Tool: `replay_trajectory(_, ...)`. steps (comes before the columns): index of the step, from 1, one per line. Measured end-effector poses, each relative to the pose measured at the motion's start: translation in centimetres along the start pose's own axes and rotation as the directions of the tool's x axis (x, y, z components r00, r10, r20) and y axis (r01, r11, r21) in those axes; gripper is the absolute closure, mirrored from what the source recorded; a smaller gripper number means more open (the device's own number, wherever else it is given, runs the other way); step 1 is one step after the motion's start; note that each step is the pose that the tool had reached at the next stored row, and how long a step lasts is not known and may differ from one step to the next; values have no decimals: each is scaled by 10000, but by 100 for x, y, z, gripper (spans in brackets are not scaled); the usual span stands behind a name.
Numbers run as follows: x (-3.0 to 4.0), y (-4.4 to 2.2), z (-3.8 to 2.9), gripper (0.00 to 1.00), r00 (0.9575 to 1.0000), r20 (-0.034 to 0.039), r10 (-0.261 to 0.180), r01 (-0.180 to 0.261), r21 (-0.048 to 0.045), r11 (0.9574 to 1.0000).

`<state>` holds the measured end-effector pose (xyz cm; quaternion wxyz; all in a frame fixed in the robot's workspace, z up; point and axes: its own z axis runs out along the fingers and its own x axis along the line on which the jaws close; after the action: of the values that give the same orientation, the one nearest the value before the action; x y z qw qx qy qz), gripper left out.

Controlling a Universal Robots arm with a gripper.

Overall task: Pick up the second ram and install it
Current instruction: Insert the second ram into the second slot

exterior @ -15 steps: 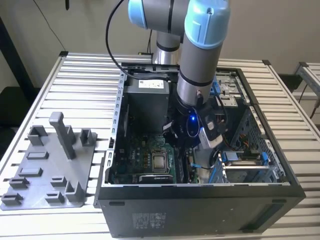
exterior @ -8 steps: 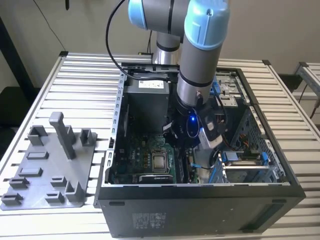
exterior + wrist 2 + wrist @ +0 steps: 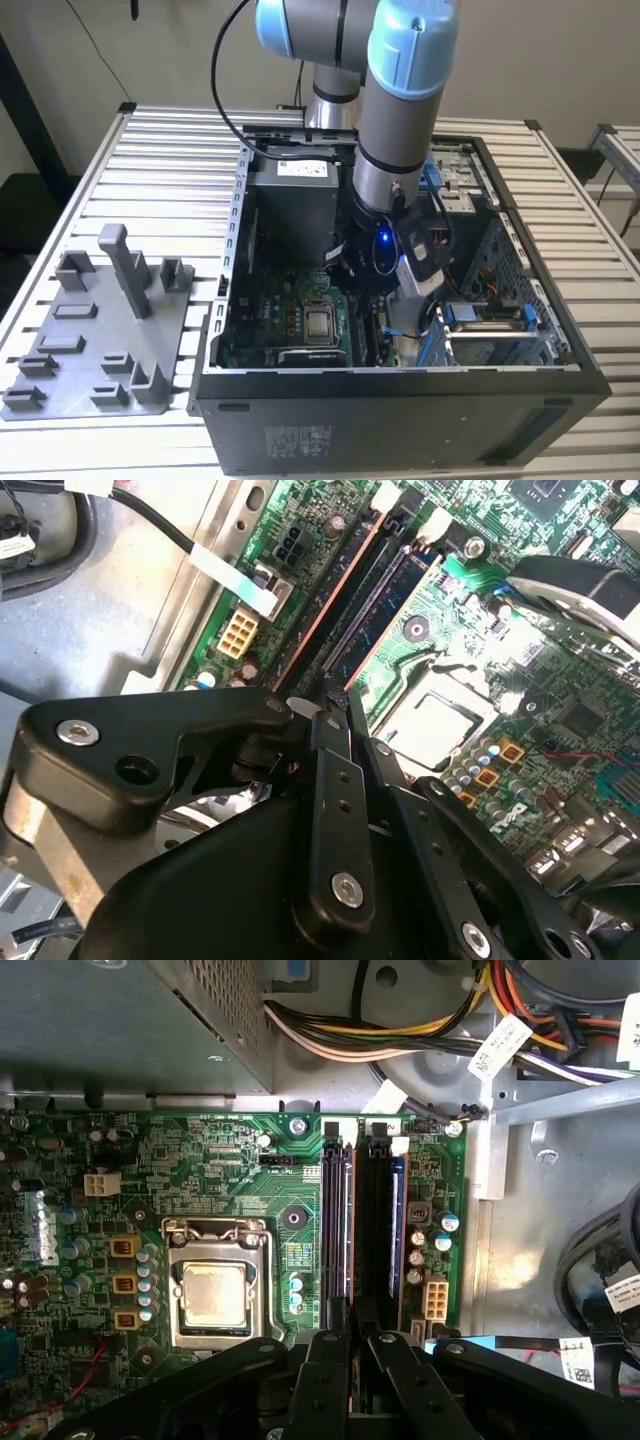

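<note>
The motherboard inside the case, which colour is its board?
Green motherboard, clearest in the first wrist view.

Bright, even room light outside — dim case interior, glare on the processor socket (image 3: 440, 708), soft blurred foreground linkage

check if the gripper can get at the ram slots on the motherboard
likely yes: the gripper hangs right at one end of the ram slots with nothing between them, and the cables lie off to the side.
</note>
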<state>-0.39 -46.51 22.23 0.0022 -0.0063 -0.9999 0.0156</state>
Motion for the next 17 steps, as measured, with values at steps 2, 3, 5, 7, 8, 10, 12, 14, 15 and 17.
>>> replay_trajectory(2,2,0,2,86,10000,1,-1,1,-1,10000)
replay_trajectory(3,9,1,4,86,10000,0,1,-1,-4,10000)
replay_trajectory(5,11,1,8,86,10000,1,0,0,-9,10000)
replay_trajectory(7,10,1,22,86,10000,1,-1,1,-15,10000)
replay_trajectory(8,10,1,35,86,10000,0,0,0,-15,10000)
replay_trajectory(10,11,1,57,86,10000,0,0,0,-17,10000)
replay_trajectory(12,11,1,66,86,10000,-2,0,0,-18,10000)
replay_trajectory(14,10,2,67,86,10000,-1,0,0,-18,10000)
replay_trajectory(15,10,2,69,86,10000,-1,0,0,-19,10000)
replay_trajectory(17,10,3,72,86,10000,0,0,0,-30,10000)
